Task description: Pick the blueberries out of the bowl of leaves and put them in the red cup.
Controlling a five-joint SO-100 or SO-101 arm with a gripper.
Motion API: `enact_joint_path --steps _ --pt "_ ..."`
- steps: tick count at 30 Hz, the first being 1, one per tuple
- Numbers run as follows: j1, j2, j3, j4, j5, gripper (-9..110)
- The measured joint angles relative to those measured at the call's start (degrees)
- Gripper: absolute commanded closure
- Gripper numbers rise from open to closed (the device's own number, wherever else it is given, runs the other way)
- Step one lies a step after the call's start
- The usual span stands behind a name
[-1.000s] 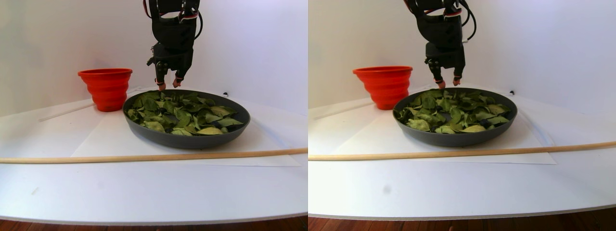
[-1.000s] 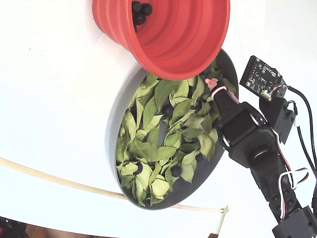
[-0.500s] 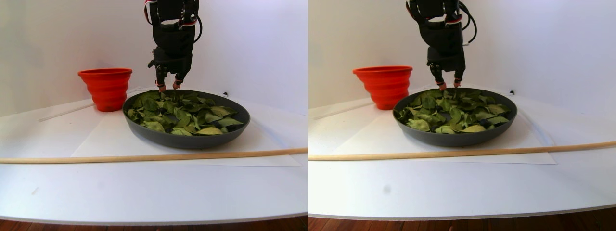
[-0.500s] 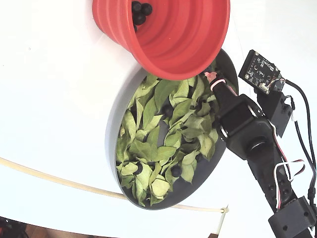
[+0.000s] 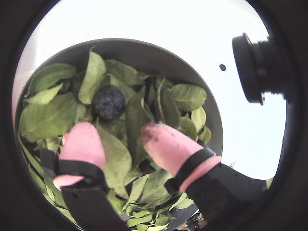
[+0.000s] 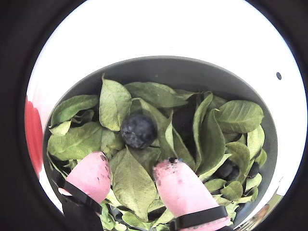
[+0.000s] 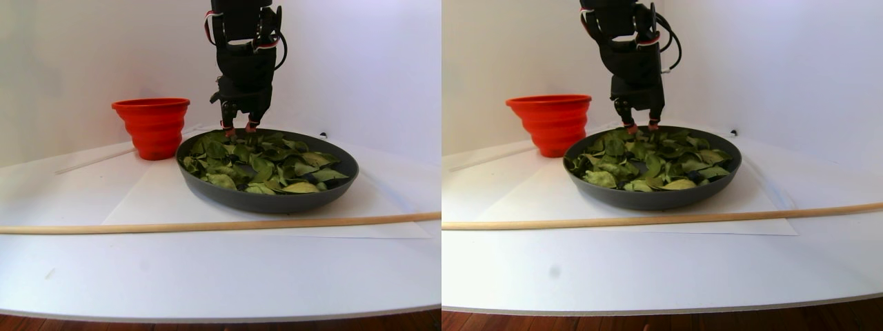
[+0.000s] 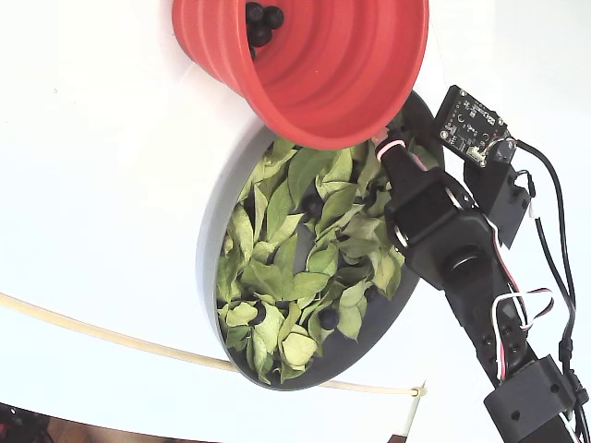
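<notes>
- In a wrist view, the claw (image 5: 118, 139) hangs open, its two pink rubbery fingertips (image 5: 82, 142) spread over the leaves (image 5: 50, 113). One round, matt, dark blueberry (image 5: 109, 102) lies just beyond the gap between them, uncaught.
- In another wrist view, the same blueberry (image 6: 138, 130) sits among oval, veined leaves (image 6: 132, 180) inside the smooth grey bowl (image 6: 168, 72).
- In the stereo pair view, the arm slants down at the bowl's (image 7: 276, 200) far side; the ridged red cup (image 7: 152, 127) stands upright to its left on the white desk (image 7: 207, 276). A long wooden stick (image 7: 207, 225) lies crosswise in front.
- In the fixed view, at least four blueberries (image 8: 259, 23) rest in the red cup (image 8: 323, 74).
</notes>
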Motion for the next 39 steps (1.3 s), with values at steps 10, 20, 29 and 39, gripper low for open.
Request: enact_joint_path --steps 10,20,29,39 --pt "-0.09 -2.64 -3.08 -0.70 0.00 83" --pt "0.26 -4.31 -4.83 -0.70 0.09 83" --pt "0.97 -7.21 -7.82 -0.70 0.09 83" --pt "1.05 -8.35 -9.23 -0.70 0.09 81"
